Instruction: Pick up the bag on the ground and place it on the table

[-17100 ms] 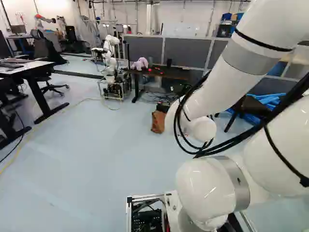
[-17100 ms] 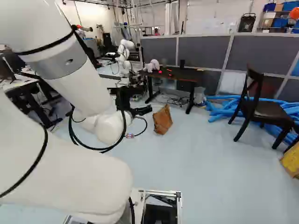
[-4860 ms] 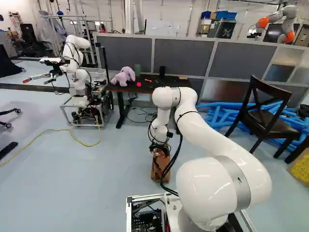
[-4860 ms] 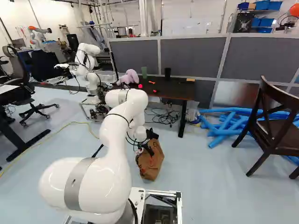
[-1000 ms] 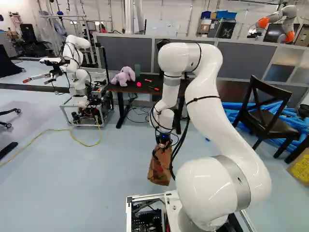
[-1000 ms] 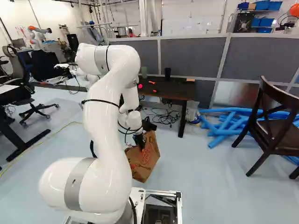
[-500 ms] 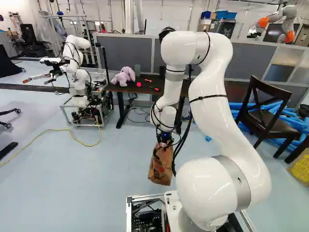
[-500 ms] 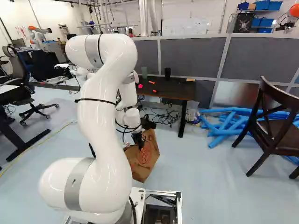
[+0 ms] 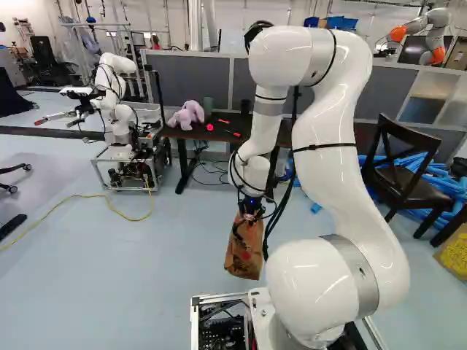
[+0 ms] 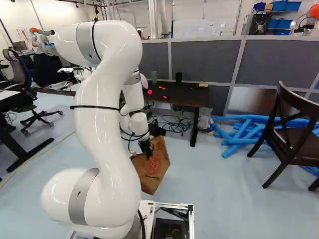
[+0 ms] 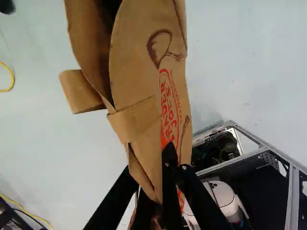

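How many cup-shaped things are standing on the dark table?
2: a green one and, beside it, a black one, both near the far edge of the table. The arm might hide another.

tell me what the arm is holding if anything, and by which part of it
The bag: the jaws are shut on it at its upper edge, and the rest hangs below them.

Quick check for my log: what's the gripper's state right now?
Gripper: closed, holding the brown paper bag near its top edge.
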You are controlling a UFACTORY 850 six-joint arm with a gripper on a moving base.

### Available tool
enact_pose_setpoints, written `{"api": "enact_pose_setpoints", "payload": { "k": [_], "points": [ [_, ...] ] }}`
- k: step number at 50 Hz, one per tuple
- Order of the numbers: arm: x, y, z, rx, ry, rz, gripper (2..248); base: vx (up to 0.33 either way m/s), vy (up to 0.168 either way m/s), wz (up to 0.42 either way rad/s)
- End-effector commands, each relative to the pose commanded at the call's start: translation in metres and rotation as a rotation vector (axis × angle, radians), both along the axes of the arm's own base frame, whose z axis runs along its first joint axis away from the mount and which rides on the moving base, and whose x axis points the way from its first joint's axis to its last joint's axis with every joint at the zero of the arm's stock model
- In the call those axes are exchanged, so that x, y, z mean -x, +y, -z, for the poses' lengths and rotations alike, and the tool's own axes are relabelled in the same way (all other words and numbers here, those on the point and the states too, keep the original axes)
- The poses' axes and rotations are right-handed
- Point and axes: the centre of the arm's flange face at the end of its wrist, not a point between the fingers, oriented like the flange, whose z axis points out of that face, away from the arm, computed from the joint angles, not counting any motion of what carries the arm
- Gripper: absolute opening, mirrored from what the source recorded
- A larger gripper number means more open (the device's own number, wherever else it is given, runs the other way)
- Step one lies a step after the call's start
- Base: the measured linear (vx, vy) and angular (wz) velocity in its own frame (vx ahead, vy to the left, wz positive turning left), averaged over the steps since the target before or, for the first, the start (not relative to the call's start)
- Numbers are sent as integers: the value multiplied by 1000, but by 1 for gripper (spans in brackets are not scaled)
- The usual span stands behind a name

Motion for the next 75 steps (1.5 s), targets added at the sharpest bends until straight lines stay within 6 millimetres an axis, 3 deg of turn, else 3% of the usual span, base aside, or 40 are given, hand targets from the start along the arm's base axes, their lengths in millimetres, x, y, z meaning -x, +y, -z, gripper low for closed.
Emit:
{"api": "enact_pose_setpoints", "payload": {
  "k": [75],
  "points": [
    [35,-3,-108,-13,-35,-60,23,0,0,0]
  ]
}}
